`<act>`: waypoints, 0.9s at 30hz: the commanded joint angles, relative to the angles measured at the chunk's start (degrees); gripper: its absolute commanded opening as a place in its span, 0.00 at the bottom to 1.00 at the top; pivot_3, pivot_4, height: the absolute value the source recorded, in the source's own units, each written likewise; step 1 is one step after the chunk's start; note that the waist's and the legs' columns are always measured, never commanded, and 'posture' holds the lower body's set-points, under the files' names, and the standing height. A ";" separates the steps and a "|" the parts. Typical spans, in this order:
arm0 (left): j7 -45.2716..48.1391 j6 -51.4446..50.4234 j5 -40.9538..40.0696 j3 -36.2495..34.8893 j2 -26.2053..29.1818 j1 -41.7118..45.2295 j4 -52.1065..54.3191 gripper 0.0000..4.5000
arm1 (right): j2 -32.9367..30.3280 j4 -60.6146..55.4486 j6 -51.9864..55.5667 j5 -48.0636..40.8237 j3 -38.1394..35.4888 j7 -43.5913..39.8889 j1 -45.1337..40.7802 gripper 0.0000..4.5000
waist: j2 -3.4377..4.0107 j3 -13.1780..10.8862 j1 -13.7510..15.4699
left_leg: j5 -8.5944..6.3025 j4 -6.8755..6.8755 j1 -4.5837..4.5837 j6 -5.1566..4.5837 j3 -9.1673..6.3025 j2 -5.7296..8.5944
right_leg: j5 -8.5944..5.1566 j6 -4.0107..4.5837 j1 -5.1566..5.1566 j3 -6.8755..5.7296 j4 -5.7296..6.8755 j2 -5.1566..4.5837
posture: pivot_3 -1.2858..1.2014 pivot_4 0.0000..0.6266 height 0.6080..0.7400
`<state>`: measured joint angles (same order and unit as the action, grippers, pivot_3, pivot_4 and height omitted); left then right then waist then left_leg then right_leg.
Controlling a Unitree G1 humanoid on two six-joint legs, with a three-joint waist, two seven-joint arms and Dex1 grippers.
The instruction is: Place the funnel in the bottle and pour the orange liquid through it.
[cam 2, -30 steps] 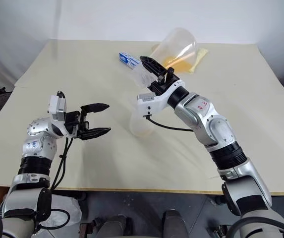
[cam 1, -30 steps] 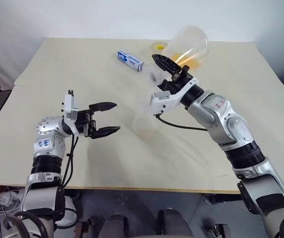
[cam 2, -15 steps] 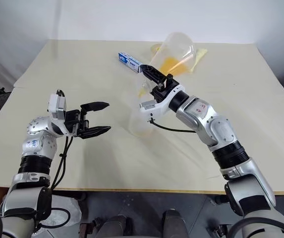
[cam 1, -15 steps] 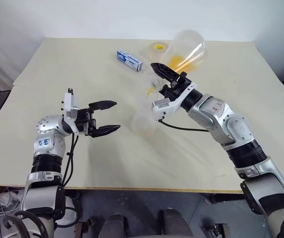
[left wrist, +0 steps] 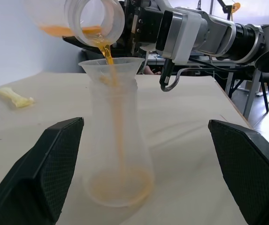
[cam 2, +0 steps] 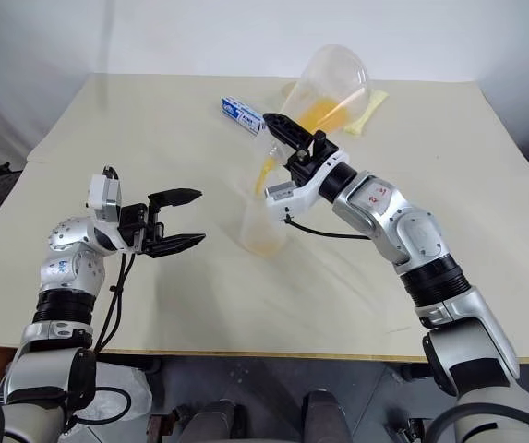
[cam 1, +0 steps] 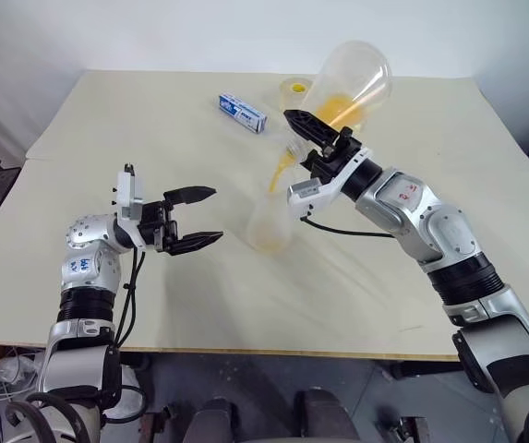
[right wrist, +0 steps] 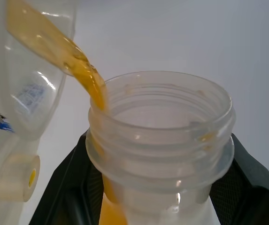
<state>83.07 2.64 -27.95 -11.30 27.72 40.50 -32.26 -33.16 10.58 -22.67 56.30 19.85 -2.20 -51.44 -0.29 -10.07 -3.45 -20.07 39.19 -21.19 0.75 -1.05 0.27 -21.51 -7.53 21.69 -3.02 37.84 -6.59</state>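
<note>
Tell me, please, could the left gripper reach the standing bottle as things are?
Probably yes: the open left gripper faces the bottle with bare table between; only the funnel and pouring flask sit above.

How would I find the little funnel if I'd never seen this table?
Look at the middle of the cream table, where a clear bottle stands upright between the two arms. The funnel sits in its neck. It is the small see-through cone with orange liquid streaming into it from the tipped flask above.
</note>
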 commanded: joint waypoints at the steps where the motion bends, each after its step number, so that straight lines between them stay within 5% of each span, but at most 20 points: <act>1: -0.39 0.42 -2.61 -2.34 0.44 0.86 1.32 1.00 | -0.94 -1.18 -0.76 0.03 -0.71 1.56 -2.11 0.55 | 0.00 0.00 0.00 | 0.00 0.00 0.00 0.00 0.00 0.00 | 0.00 0.00 0.00 0.00 0.00 0.00 | 0.52 0.24 1.00; 27: -1.99 -1.98 -5.20 -3.39 -0.16 -0.83 4.59 1.00 | -1.88 3.28 -5.02 2.01 0.18 4.07 -5.14 0.55 | 0.00 0.00 -0.10 | 0.00 0.00 0.00 0.00 0.00 -0.01 | 0.00 0.00 0.00 0.00 0.00 0.01 | 0.52 0.24 1.00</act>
<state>81.36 0.49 -31.79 -13.62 27.06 39.84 -29.91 -33.89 14.71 -27.29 58.46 20.14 0.46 -54.95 -0.29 -10.07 -3.55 -20.07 39.19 -21.19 0.75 -1.05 0.26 -21.51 -7.53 21.69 -3.02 37.84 -6.58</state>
